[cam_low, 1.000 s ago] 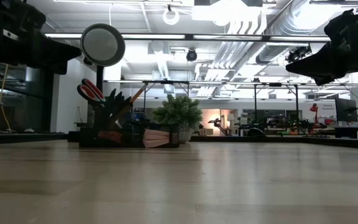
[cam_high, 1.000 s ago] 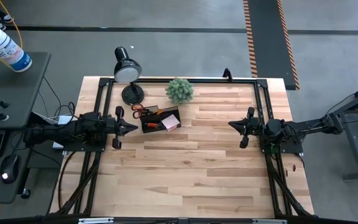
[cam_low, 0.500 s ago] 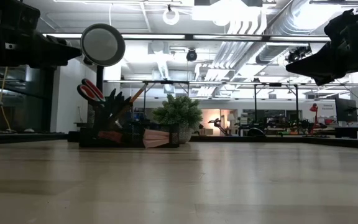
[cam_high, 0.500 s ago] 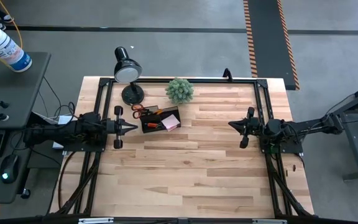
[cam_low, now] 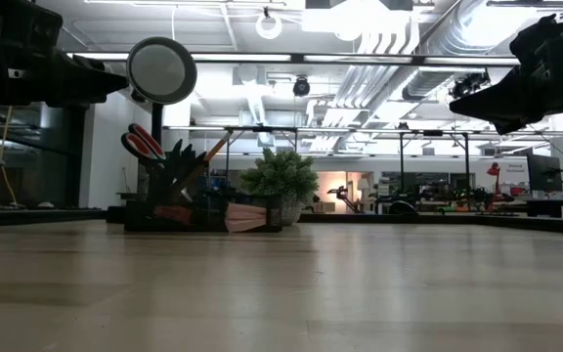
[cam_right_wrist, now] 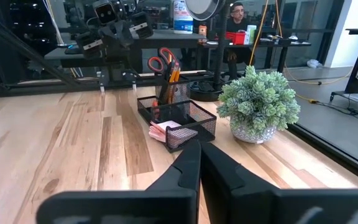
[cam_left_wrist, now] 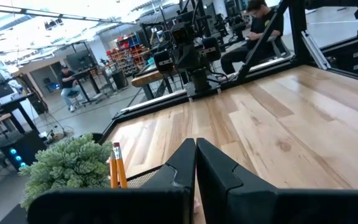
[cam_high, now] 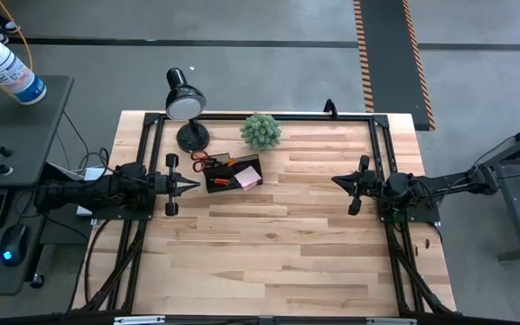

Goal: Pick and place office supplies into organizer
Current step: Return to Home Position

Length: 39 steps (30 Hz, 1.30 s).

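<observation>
High view: the left pincer (cam_high: pixel 192 184) hangs over the left side of the worktop (cam_high: pixel 287 244), its tip just beside the organizer (cam_high: pixel 234 173) but apart from it. The left wrist view shows its fingers (cam_left_wrist: pixel 182 165) pressed together, holding nothing. The right pincer (cam_high: pixel 337 181) hangs over the right side of the worktop, well apart from the organizer. The right wrist view shows its fingers likewise pressed together and empty.

The organizer, a black mesh tray, stands on the worktop just beside the base of the desk lamp (cam_high: pixel 185 101) and near the potted plant (cam_high: pixel 261 131). The orange-handled scissors (cam_high: pixel 201 159) stand in its end nearest the lamp, handles up. The pencils (cam_right_wrist: pixel 175 76) stand upright close beside them. The pink notepad (cam_high: pixel 248 178) lies in the open compartment at the plant end. No supplies show loose on the worktop.
</observation>
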{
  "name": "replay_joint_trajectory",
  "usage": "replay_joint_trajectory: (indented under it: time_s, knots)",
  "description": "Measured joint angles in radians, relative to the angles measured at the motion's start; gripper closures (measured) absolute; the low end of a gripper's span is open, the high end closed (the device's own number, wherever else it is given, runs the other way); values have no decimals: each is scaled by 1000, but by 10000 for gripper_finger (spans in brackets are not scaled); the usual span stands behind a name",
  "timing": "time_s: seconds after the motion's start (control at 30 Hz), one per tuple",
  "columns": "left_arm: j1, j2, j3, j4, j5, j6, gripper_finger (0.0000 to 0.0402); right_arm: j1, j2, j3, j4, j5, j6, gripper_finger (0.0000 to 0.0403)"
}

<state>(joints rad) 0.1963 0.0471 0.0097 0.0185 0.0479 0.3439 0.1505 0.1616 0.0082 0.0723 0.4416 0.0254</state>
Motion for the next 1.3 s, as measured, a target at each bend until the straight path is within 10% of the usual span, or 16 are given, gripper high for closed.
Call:
replay_joint_trajectory:
  time_s: [1.3]
  knots:
    - [0, 0, 0, 0, 0, 0, 399, 0, 0, 0, 0, 0, 0, 398]
